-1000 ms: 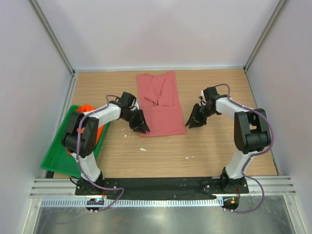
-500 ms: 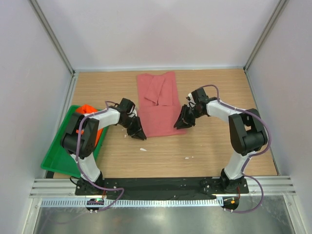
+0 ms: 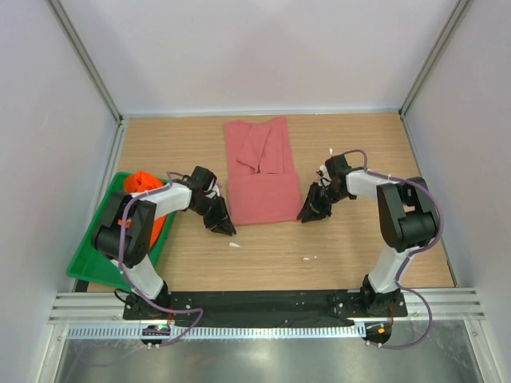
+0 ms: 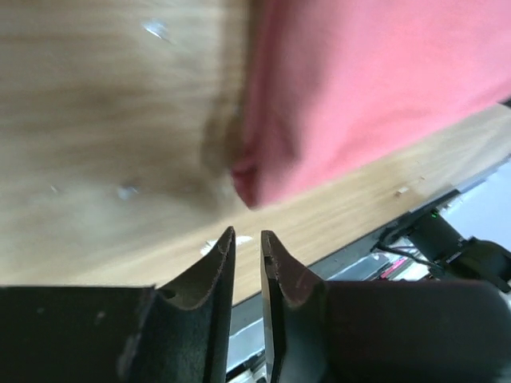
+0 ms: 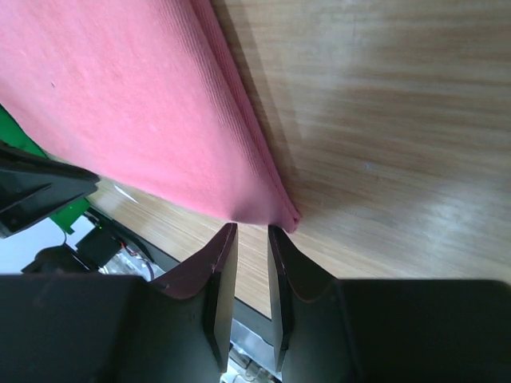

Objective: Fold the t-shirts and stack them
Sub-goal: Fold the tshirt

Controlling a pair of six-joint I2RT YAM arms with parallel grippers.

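Left wrist view showed the left gripper with its dark fingers drawn close, only a narrow slit between the tips and nothing in it. Just past those tips lay the rounded near-left corner of the pink t-shirt, a little bare wood of the table showing between cloth and fingers. A few white scraps dotted the wood beside the shirt.

The right wrist view showed the right gripper in the same posture, its fingers a thin gap apart and holding nothing. The shirt's near-right corner came down right at the tips; whether they touched the hem could not be told. Bare table filled the other side of that view.

From the top external view, the left gripper and right gripper sat low on the table, one at each near corner of the pink t-shirt. The shirt lay flat in the middle of the table as a long rectangle running away from the arms, with smaller flaps folded over its far half. The orange t-shirt was bunched in the far end of the green tray, at the table's left edge, partly hidden by the left arm and well apart from the pink one. Two white scraps lay on the wood nearer the bases.
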